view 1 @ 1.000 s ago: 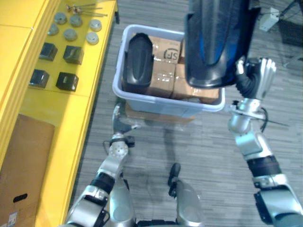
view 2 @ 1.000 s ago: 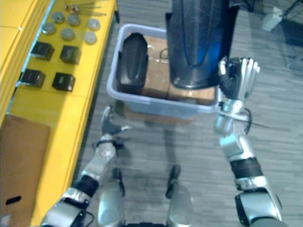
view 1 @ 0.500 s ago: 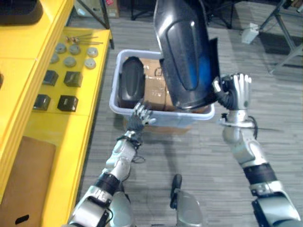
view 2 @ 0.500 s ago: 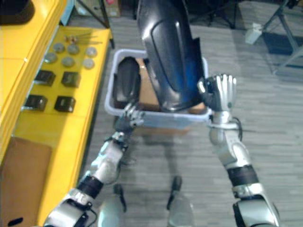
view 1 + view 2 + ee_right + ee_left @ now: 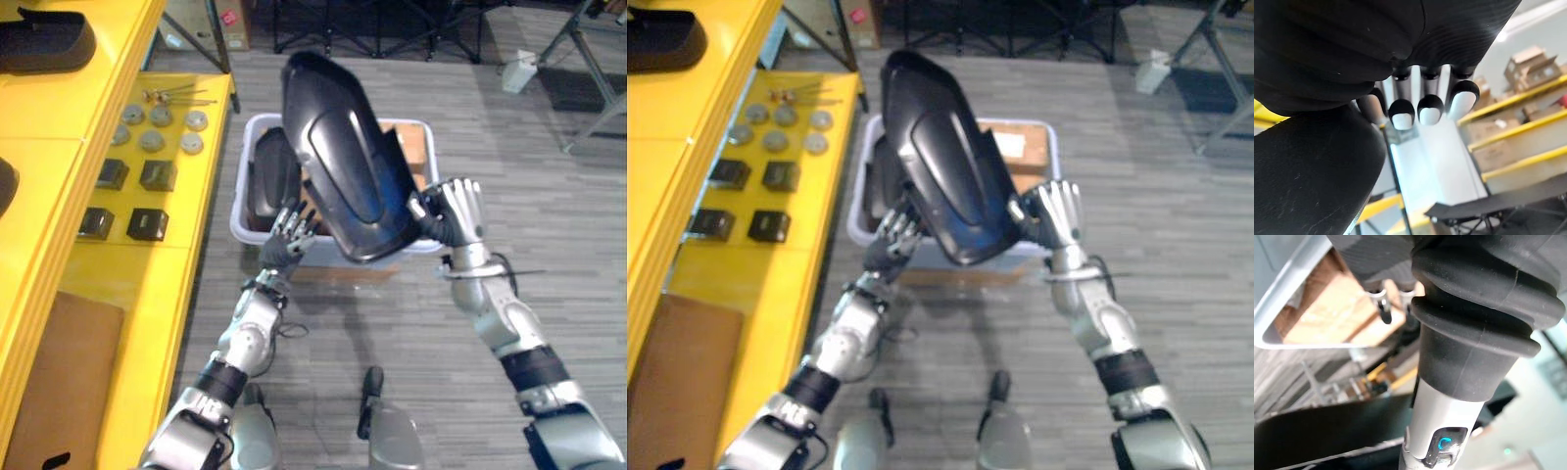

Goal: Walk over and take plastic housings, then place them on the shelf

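Right hand (image 5: 458, 208) is held up, and the lower edge of a large black housing (image 5: 343, 157) is pinched between its thumb and upright fingers. The housing is kept tilted in the air above a grey bin (image 5: 241, 186). Left hand (image 5: 287, 235) is held with fingers spread just beside the housing's lower left edge; contact cannot be told. A yellow shelf (image 5: 147, 274) is seen at the left. A second housing (image 5: 274, 176) is stood in the bin. Black blocks (image 5: 157, 174) and round discs (image 5: 152, 140) are laid on the shelf.
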You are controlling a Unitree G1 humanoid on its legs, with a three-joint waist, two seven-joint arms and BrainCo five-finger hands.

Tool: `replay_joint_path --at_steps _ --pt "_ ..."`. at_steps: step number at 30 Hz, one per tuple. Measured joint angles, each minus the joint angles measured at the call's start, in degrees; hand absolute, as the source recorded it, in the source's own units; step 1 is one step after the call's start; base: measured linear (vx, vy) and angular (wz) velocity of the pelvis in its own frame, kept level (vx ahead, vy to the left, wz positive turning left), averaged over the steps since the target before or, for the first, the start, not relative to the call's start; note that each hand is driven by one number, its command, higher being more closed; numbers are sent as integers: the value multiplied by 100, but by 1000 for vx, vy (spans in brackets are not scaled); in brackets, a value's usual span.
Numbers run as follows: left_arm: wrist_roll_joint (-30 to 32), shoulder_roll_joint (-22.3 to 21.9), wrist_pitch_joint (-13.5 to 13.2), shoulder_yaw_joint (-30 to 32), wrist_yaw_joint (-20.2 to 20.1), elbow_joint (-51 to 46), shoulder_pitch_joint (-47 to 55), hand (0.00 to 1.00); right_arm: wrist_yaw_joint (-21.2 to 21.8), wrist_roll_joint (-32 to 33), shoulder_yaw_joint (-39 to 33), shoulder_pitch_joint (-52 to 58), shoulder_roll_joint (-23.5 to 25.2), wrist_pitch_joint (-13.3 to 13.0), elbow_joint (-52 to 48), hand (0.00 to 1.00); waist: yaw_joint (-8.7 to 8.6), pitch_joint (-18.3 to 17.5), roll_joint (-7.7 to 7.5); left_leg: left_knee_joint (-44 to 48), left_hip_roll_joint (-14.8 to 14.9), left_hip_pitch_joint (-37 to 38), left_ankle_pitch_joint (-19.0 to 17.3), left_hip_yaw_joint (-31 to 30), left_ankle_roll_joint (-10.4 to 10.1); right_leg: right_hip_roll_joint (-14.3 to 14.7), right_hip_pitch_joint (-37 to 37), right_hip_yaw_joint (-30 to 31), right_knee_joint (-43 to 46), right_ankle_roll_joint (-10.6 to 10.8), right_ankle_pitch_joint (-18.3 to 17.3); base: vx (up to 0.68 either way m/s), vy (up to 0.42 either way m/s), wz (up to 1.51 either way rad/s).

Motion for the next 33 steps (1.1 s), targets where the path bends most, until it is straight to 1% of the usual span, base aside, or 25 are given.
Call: replay_joint_path --at_steps 3,5,9,10,13,14,16,19,20,22,25,26,27,31,33 --pt "2 13 22 -2 36 -54 -46 0 0 -60 116 34 2 -105 0 100 -4 -2 1 -4 -5 1 0 0 0 -4 6 -1 -6 0 0 0 0 0" --pt "49 12 53 -5 48 -54 -77 0 1 -96 205 82 1 -118 0 100 -5 -11 2 -4 -10 2 0 0 0 -7 8 -1 -8 1 1 0 0 0" --pt "114 8 151 -57 95 -48 -81 0 165 -114 439 299 18 -137 1 100 -6 -237 40 -34 -17 7 0 13 0 -9 8 0 -37 2 3 0 0 0" --pt "223 7 170 -60 132 -43 -88 0 219 -116 483 338 19 -169 3 100 -7 -287 51 -43 -17 17 0 22 0 -9 16 1 -53 1 13 0 0 0" --pt "302 23 226 -74 281 -39 -118 0 219 -115 492 363 50 -227 9 100 -11 -293 57 -86 -23 101 5 34 -8 1 150 -2 -180 -3 76 -15 2 -1" --pt "390 22 234 -88 326 -39 -132 100 219 -114 495 363 50 -229 9 100 -11 -293 57 -92 -24 99 4 34 -8 6 166 -4 -223 -5 100 -43 5 1" --pt "448 66 253 -144 389 -38 -138 100 218 -114 537 363 50 -230 39 100 -9 -293 57 -104 -33 97 7 35 -9 8 178 -5 -280 4 141 -18 3 0" --pt "517 169 387 -212 614 -38 -141 100 218 -113 681 395 50 -230 189 100 -9 -293 57 -118 -45 99 14 35 -12 4 185 -7 -303 7 158 0 0 0" --pt "598 178 443 -210 742 -34 -143 100 217 -113 723 419 55 -237 188 100 -9 -294 55 -129 -52 103 23 34 -13 0 187 -9 -307 8 160 0 0 0" --pt "810 179 488 -210 869 -32 -151 100 216 -111 726 483 79 -275 188 100 -7 -298 50 -175 -73 124 55 31 -16 -11 196 -20 -318 8 161 12 6 2" --pt "1177 187 485 -205 1060 38 -198 100 197 -102 846 573 96 -334 181 100 9 -301 49 -196 -83 171 70 31 -14 -14 248 -26 -347 8 162 9 4 1" --pt "1210 188 490 -205 1113 131 -237 100 196 -100 899 611 109 -335 177 100 14 -301 50 -204 -85 213 70 30 -14 -14 306 -35 -372 9 163 0 0 0" --pt "1306 189 500 -208 1205 235 -232 100 196 -96 971 689 164 -335 174 100 11 -397 50 -220 -90 224 70 31 -14 -12 329 -42 -411 17 168 0 0 0" --pt "1339 190 480 -209 1264 322 -212 100 71 -88 1081 848 276 -336 118 100 27 -527 46 -281 -100 300 73 30 -19 -12 399 -53 -450 20 170 0 0 0" --pt "1339 190 427 -211 1257 323 -209 100 -1 -88 1119 875 342 -338 115 100 31 -553 36 -284 -103 300 73 29 -19 -12 408 -54 -471 27 179 0 0 0"
